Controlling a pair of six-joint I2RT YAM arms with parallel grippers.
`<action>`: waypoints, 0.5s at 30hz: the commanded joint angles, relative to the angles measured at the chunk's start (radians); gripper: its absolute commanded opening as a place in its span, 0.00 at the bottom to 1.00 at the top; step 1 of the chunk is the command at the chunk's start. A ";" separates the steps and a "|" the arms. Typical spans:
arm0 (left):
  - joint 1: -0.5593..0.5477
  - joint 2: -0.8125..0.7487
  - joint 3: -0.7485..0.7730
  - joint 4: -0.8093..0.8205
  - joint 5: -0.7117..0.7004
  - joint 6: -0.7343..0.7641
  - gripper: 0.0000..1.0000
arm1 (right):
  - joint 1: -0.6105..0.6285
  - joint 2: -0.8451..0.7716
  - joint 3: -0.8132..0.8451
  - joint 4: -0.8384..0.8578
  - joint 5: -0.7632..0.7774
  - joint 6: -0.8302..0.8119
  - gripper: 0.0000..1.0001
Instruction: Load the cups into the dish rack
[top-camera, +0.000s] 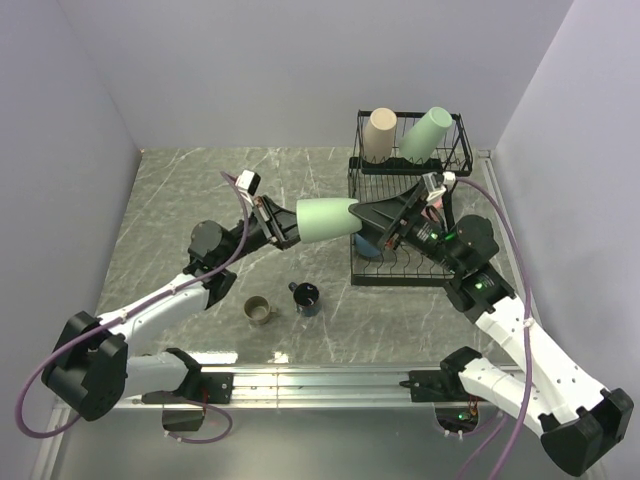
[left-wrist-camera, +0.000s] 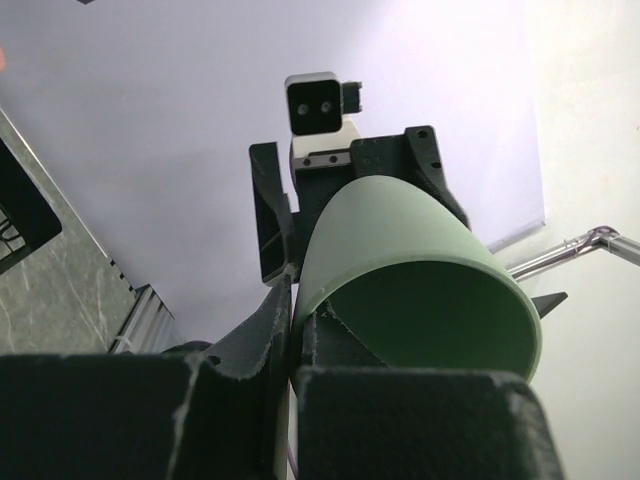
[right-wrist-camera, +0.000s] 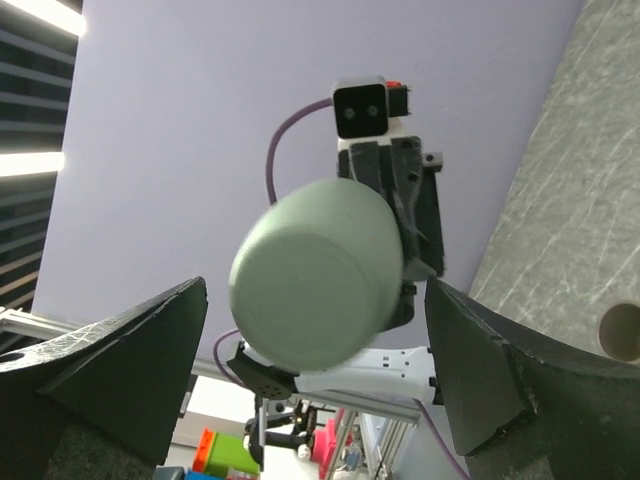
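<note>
My left gripper (top-camera: 290, 222) is shut on the rim of a pale green tumbler (top-camera: 328, 219) and holds it sideways in the air, its base toward the right arm. In the left wrist view the fingers pinch the cup's wall (left-wrist-camera: 400, 240). My right gripper (top-camera: 375, 222) is open, its jaws either side of the cup's base (right-wrist-camera: 315, 275), not touching it. The black wire dish rack (top-camera: 362, 175) stands at the back right with a beige tumbler (top-camera: 378, 135) and a second pale green tumbler (top-camera: 426, 135) on top. A blue cup (top-camera: 370, 245) shows partly under the right gripper.
An olive-tan mug (top-camera: 260, 311) and a dark navy mug (top-camera: 306, 297) stand on the marble table in front of the arms. The rack's lower tier (top-camera: 390, 270) lies under the right arm. Walls close in on both sides.
</note>
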 joint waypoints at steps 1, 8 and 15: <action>-0.024 0.011 0.028 0.011 -0.044 0.045 0.00 | 0.016 0.011 0.070 0.046 0.009 -0.008 0.94; -0.079 -0.006 0.068 -0.137 -0.142 0.140 0.00 | 0.030 0.028 0.091 0.031 0.011 -0.021 0.83; -0.152 -0.016 0.099 -0.257 -0.272 0.198 0.00 | 0.047 0.033 0.087 0.009 0.023 -0.034 0.76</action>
